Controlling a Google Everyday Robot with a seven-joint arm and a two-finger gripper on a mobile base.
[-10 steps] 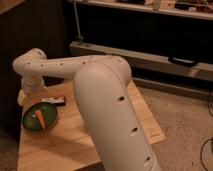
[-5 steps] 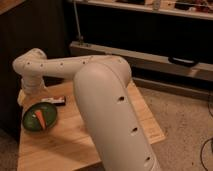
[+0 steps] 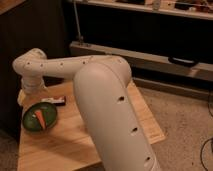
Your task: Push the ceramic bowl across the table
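In the foreground, the robot's white arm (image 3: 107,107) fills most of the view. Its thick, hole-dotted upper segment rises from the lower right. A slimmer segment then runs leftward over the desk to a rounded joint, and the wrist drops from that joint toward the desk's far left corner.

The desk (image 3: 65,142) is a small rectangular piece with a light-wood plank top, and the arm covers its right part. It stands on a speckled grey floor (image 3: 185,117). Behind it there is a dark wall with a long pale ledge (image 3: 145,57) that carries a black handle (image 3: 181,61).

The ceramic bowl (image 3: 30,121) sits on the left side of the desk near the left edge, about midway between the front and back. It is round, shallow and dark glossy green, and it lies flat on the wood.

The claw (image 3: 26,95) hangs at the end of the wrist, just behind the bowl and high over the back-left corner. It is spread wide and holds nothing. Whether it touches the bowl's far rim cannot be made out.

A small black-and-white bar (image 3: 54,101) lies flat on the desk just behind the bowl's right side, under the arm's horizontal segment. An orange carrot-like piece (image 3: 39,118) lies inside the bowl near its middle, pointing toward the front.
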